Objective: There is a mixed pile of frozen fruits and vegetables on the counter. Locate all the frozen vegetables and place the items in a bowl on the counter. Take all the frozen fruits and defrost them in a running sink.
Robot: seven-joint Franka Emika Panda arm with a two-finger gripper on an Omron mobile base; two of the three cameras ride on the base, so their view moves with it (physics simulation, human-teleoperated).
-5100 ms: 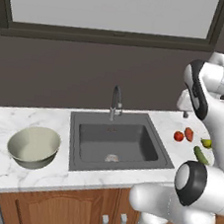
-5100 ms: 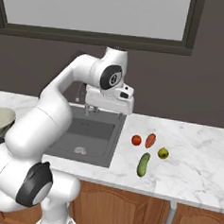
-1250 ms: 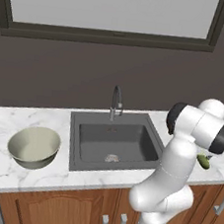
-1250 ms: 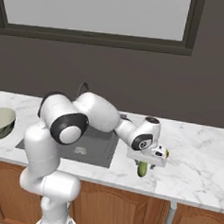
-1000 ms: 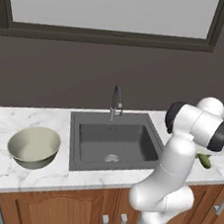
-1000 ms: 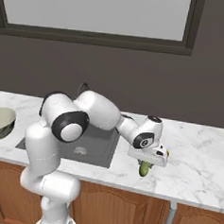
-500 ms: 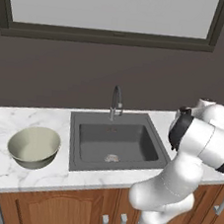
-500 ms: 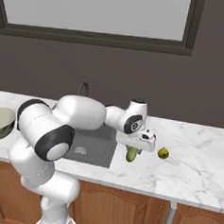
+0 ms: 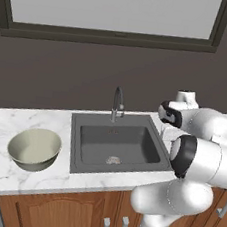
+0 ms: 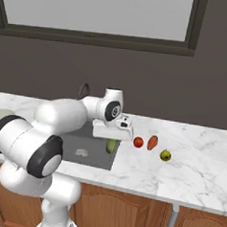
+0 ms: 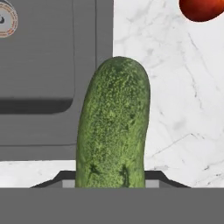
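In the left base view we saw the wide, round, pale greenish-beige ceramic bowl [image 9: 34, 148] standing on the white marble-patterned bench [image 9: 3, 122] to the left of the dark grey rectangular sink [image 9: 118, 144], with the slim curved grey faucet [image 9: 117, 103] behind the basin; the arm's own white bulk covered the bench on the right. The right base view gave us what that view hid: the hand [image 10: 112, 145] hung over the sink's right edge with the short dark-green cucumber [image 10: 111, 145] hanging beneath it, and further right on the bench lay the small round red tomato-like fruit [image 10: 138, 142], the stubby orange-red carrot-like piece [image 10: 153, 142] just beside it, and the small yellow-green pear [image 10: 166, 155] a little apart. In the hand view we found the hand closed on the cucumber, which stood straight out from between the finger tips, its pebbled green skin and rounded end crossing the line where the sink's rim met the marble. The red fruit showed at the top right corner there.
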